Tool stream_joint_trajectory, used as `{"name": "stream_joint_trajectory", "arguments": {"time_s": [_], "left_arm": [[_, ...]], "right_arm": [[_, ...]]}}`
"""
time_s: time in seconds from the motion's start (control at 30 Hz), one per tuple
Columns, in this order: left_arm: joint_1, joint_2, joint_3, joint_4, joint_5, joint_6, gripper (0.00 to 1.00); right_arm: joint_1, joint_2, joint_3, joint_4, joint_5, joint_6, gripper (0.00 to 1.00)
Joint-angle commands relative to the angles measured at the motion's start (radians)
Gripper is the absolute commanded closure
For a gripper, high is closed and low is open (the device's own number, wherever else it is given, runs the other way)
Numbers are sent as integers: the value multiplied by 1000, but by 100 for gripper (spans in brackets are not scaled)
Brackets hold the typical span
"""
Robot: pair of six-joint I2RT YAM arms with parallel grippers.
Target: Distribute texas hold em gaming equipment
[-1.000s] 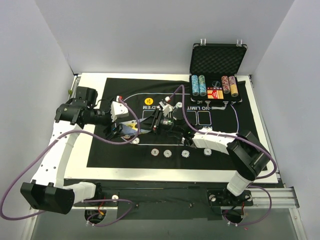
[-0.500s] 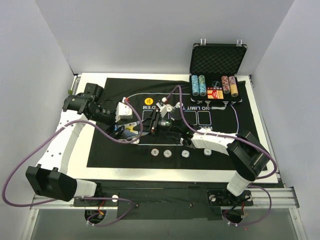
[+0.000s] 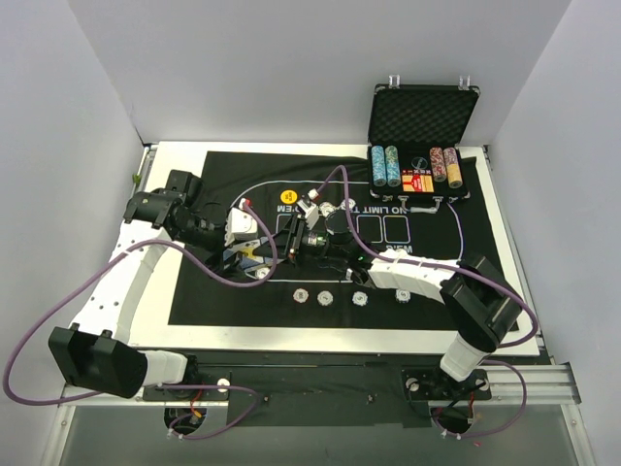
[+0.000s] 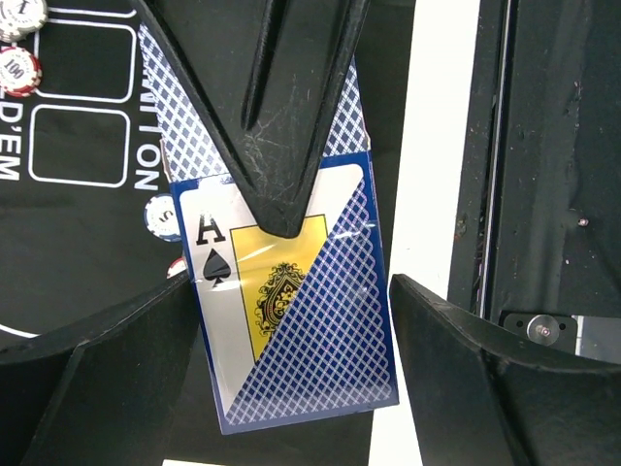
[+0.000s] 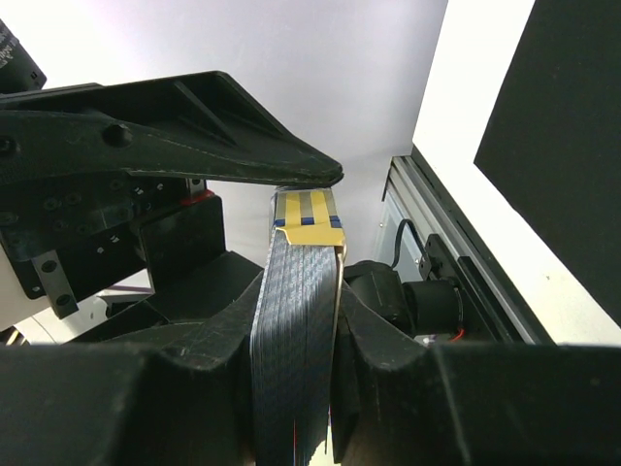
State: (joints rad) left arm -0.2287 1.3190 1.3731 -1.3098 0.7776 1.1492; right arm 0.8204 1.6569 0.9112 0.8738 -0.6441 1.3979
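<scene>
Left gripper (image 4: 291, 282) and right gripper (image 3: 279, 245) meet around a deck (image 4: 291, 330), filling the left middle of the mat (image 3: 466, 233); right arm (image 3: 412, 274) lies across the centre; chips (image 3: 330, 296) line the near strip; open case (image 3: 423, 115) walls the far right corner; mat between arm and case lies bare.

Deck (image 4: 310, 340): glossy, film-wrapped card, light glinting across its face. Fingers (image 4: 281, 116): matt black plastic, visibly scratched. Mat (image 3: 466, 282): matt black cloth, white print. Desk (image 3: 184, 155): smooth white. Case (image 3: 422, 116): rough black foam lining. Latches (image 3: 393, 81): bright metal. Rail (image 3: 524, 374): bare metal.
</scene>
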Motion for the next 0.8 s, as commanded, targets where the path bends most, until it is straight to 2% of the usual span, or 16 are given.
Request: {"name": "stream_joint_trajectory", "arguments": {"time_s": [0.0,0.33,0.5,0.63,0.77], "left_arm": [[-6,-32,-34,-2,34,7,13],[8,-35,-31,66,18,-89,11],[14,-20,-8,35,43,-65,13],[25,-17,-5,49,63,-69,21],[35,-33,-14,84,74,-94,23]], "right_arm": [[11,-42,58,149,24,19,92],[22,-22,54,223,43,64,94],[23,-17,52,234,44,75,94],[22,-16,54,231,41,76,95],[23,-13,49,229,38,78,95]]}}
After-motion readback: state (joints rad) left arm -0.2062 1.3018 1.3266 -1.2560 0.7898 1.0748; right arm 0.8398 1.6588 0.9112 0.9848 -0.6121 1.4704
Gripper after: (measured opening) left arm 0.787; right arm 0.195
